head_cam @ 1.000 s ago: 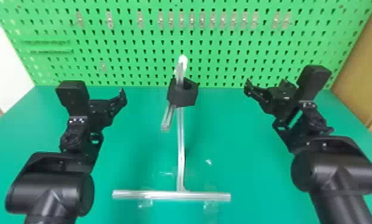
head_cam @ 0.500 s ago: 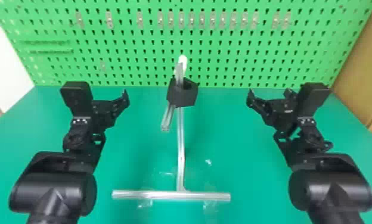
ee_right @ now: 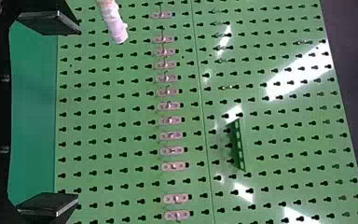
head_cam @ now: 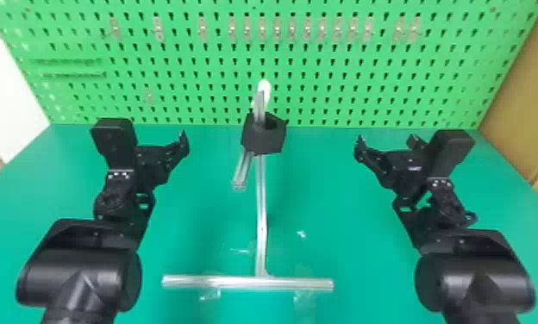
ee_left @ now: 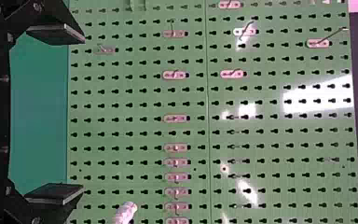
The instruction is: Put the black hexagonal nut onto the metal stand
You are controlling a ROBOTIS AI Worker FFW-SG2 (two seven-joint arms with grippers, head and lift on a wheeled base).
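A green table [head_cam: 324, 202] spreads beneath and between both pairs of fingers, and a green pegboard [head_cam: 324, 56] stands up beyond them. The left gripper [head_cam: 154, 163] and the right gripper [head_cam: 386, 142] are on either side of the middle. The left gripper's [ee_left: 79, 114] two fingers stand wide apart with nothing between them; so do the right gripper's [ee_right: 77, 112]. The metal stand [head_cam: 260, 215] is between the two sets of fingers, touching neither, its crosswise foot nearer the head camera than the fingertips. The black nut [head_cam: 261, 138] is around the stand's slanting upper bar, midway between the grippers and well apart from every finger. Just above the nut is the white tip [head_cam: 264, 86]. Small hooks [head_cam: 247, 28] line the pegboard beyond the fingers.
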